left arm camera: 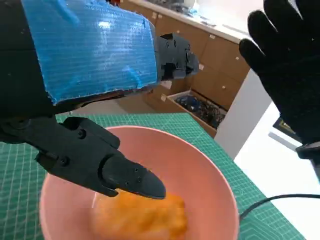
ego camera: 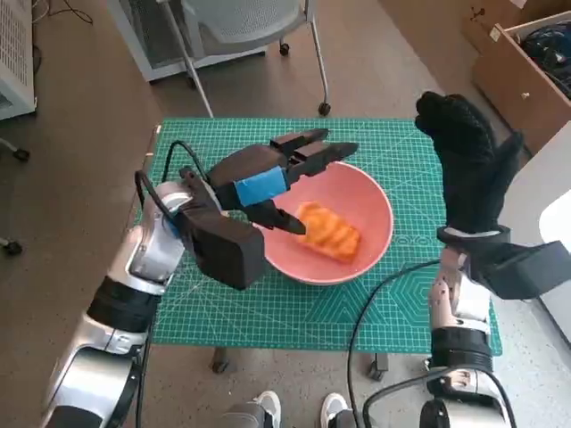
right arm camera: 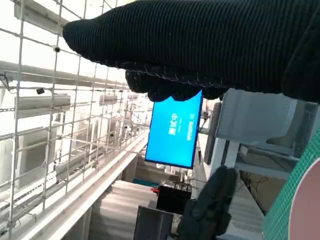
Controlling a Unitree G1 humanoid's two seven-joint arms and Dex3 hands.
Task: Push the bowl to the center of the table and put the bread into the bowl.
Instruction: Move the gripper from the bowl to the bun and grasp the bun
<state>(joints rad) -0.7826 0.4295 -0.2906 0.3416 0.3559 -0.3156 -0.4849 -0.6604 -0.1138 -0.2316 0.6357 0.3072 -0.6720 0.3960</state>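
Bright, even light; bread (left arm camera: 142,216) blurred close up; windows glare white.

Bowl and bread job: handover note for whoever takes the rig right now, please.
Left hand: over the bowl, fingers apart, holding nothing.
Right hand: raised at the table's right edge, off the bowl, holding nothing.
Bowl: on the green mat, about mid-table.
Bread: lying inside the bowl, just under the left hand's fingers.
Done: both steps look complete.
Left: probably just pull the left hand clear.
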